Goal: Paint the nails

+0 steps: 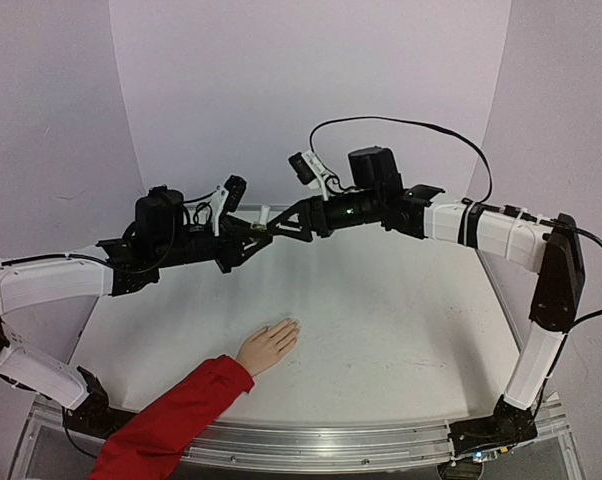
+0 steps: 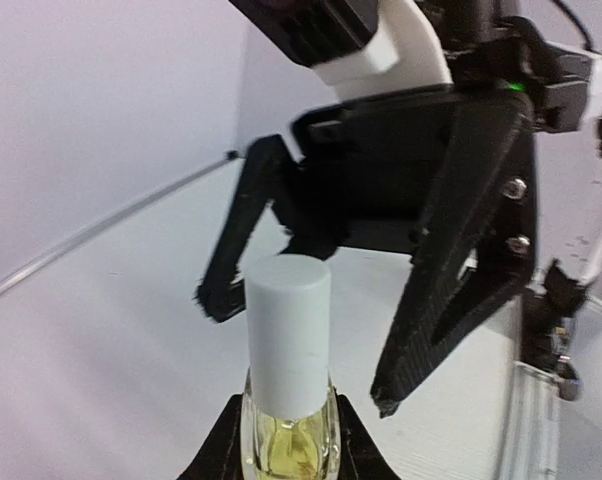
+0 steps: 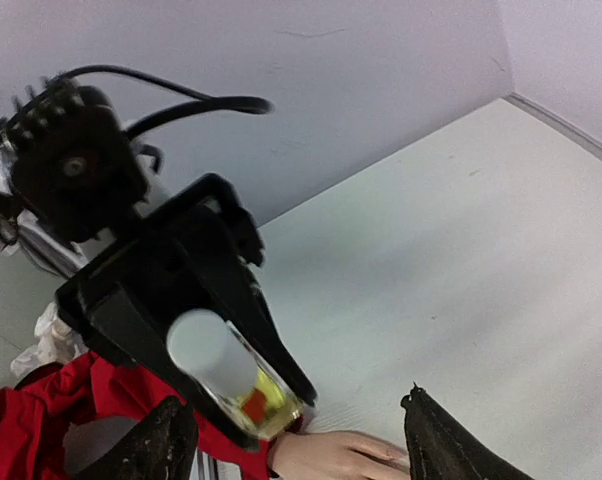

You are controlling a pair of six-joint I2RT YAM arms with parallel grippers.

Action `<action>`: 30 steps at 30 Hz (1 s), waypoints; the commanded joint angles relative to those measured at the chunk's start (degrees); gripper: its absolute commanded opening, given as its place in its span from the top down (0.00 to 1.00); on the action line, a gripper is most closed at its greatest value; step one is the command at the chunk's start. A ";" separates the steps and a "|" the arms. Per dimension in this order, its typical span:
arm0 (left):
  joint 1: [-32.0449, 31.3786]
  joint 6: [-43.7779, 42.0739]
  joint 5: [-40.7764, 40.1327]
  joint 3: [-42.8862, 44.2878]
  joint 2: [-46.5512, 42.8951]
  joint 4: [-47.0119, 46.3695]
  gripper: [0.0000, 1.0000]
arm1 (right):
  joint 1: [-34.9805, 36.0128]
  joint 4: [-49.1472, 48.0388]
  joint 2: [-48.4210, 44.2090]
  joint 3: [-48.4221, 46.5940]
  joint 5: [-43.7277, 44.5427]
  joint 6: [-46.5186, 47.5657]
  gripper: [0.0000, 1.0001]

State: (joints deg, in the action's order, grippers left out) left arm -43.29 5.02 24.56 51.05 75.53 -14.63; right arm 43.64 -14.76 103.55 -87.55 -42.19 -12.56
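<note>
Bottle [image 2: 289, 440] we are clenching in left fingers [image 2: 217, 455]; right fingers [image 2: 451, 280] released at three and nine o'clock of cap [image 2: 288, 335]; off-centre closing could tip it.

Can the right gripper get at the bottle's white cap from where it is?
Probably yes. The right gripper stands open, facing the white cap, with a finger to each side and nothing between. The left gripper clamps only the glass bottle below, leaving the cap bare.

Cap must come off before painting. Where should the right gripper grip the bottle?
The white cap, approached side-on across its axis: the left gripper clamps the bottle's glass, so only the round cap sticks out, facing the right gripper's open fingers.
</note>
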 commanded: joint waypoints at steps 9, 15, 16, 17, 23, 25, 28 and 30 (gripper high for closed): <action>-5.73 -12.67 -35.89 3.07 1.32 -1.59 1.00 | 1.59 -2.72 -2.00 -0.58 21.68 -16.10 0.21; -5.97 -12.14 -36.70 4.31 2.83 -0.74 1.00 | 4.55 -5.60 -0.97 -1.97 28.29 -21.33 0.28; -6.01 -12.18 -36.61 4.51 3.06 -0.56 1.00 | 5.13 -5.62 -0.78 -2.56 29.54 -21.46 0.29; -6.02 -12.14 -36.64 4.72 3.41 -0.37 1.00 | 5.62 -5.63 -0.60 -3.00 30.63 -21.47 0.30; -6.32 -11.22 -36.77 5.93 4.33 0.57 1.00 | 7.29 -5.80 2.08 -6.19 33.14 -22.35 0.35; -6.49 -10.82 -36.70 6.23 4.43 0.82 1.00 | 7.42 -5.80 2.83 -6.96 33.35 -22.64 0.40; -6.63 -10.50 -36.76 6.63 4.51 1.16 1.00 | 7.72 -5.80 3.70 -7.75 33.39 -22.82 0.54; -6.72 -10.40 -36.86 6.78 4.31 1.33 1.00 | 7.98 -5.80 4.06 -7.85 33.40 -22.85 0.58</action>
State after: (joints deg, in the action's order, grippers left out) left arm -49.58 -6.00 -11.25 54.06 80.03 -11.94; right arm 51.11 -18.06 106.56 -92.58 -10.00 -34.72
